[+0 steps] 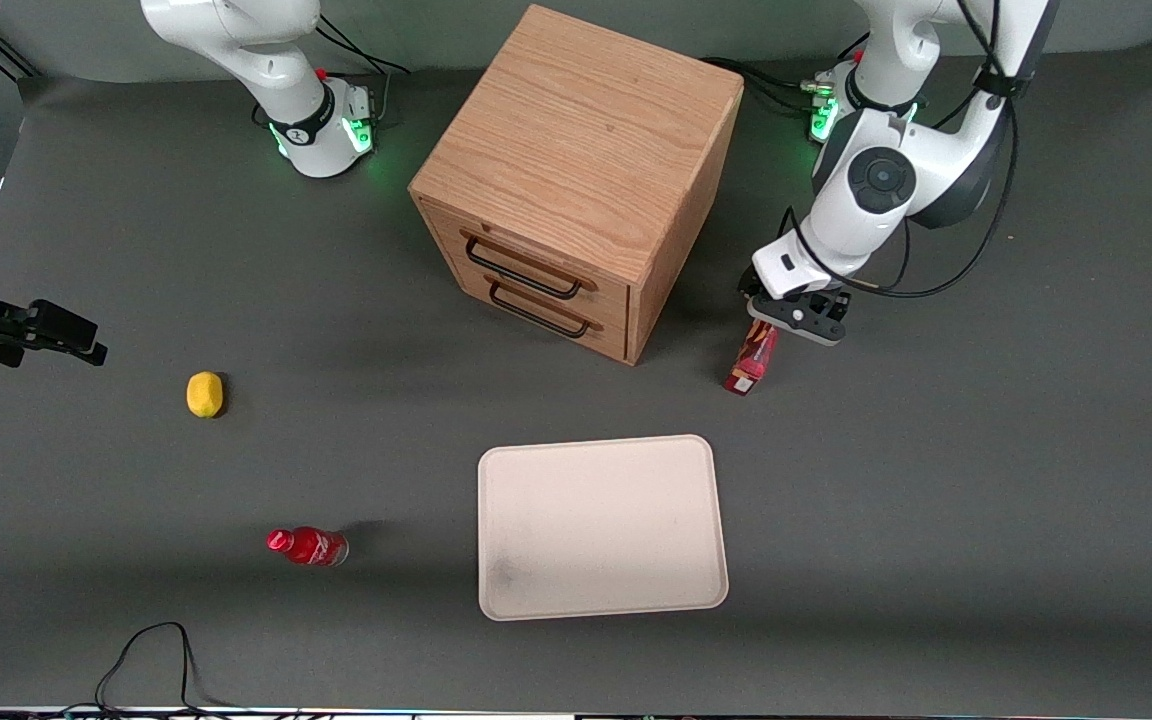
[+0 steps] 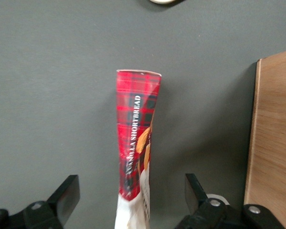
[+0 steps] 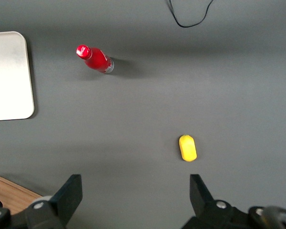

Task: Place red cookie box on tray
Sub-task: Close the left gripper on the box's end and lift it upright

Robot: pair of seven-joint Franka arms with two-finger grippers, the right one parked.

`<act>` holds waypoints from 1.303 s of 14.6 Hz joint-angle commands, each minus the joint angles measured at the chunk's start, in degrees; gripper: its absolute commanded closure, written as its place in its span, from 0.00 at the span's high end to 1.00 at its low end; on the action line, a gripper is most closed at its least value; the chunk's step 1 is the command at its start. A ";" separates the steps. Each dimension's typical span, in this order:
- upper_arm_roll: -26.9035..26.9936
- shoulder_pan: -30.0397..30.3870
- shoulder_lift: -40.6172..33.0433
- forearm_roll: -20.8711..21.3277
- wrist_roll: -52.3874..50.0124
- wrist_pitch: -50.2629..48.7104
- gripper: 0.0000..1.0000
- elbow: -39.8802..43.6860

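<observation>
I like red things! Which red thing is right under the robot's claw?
The red cookie box, beside the wooden cabinet. The gripper hangs open over it. The red bottle lies alone, toward the parked arm's end.

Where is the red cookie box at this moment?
The red cookie box lies on the table beside the wooden drawer cabinet, farther from the front camera than the tray. The gripper hovers over it, fingers open on either side.

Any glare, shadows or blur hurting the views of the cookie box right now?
Front view: even light, soft shadows beside the wooden cabinet; the gripper covers one end of the red cookie box; the tray shows no glare. Left wrist view: box text is sharp, its white end washes out; open fingers straddle it.
</observation>
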 commanded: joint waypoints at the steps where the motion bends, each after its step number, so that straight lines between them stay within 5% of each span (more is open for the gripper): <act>1: 0.58 -1.11 2.34 -0.50 -0.21 4.81 0.98 -1.64; 6: 0.58 -1.29 7.62 -0.50 0.23 11.14 0.98 -1.81; 8: 0.58 -1.29 7.98 -0.41 0.14 11.33 0.89 -1.81; 9: 0.58 -1.29 7.89 -0.41 -0.21 11.33 0.78 -1.81; 12: 0.32 -1.64 7.80 -0.50 -0.21 11.33 0.15 -1.81; 13: 0.32 -1.82 7.63 -0.50 -0.21 11.15 0.00 -1.81; 19: 0.32 -1.73 6.66 -0.41 -0.21 10.36 0.00 -1.81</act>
